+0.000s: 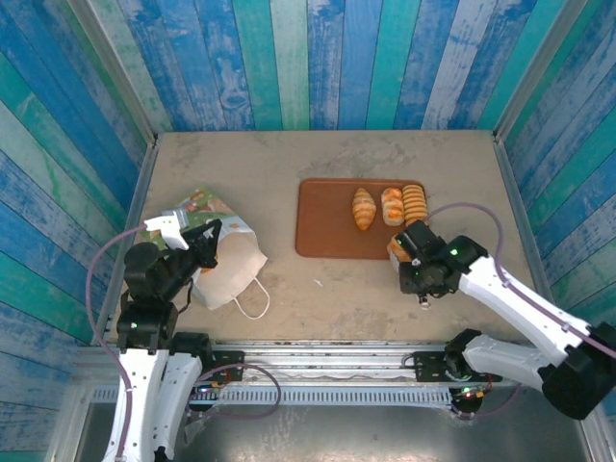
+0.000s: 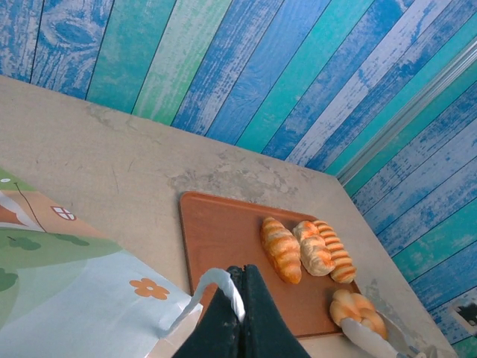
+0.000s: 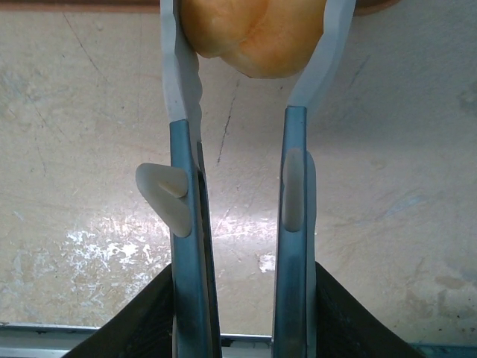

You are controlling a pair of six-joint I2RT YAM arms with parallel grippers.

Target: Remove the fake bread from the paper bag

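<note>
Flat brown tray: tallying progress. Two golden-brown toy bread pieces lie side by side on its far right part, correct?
Not two: three golden-brown toy bread pieces lie side by side on the far right part of the flat brown tray, as the top external view shows.

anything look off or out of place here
The paper bag lies tipped on its side, its handle pinched by the left gripper. One bread piece is held in the right gripper at the tray's near corner, apart from the three others lined up.

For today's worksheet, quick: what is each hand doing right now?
Left hand: closed on the handle of the paper bag.
Right hand: closed on a bread roll.
</note>
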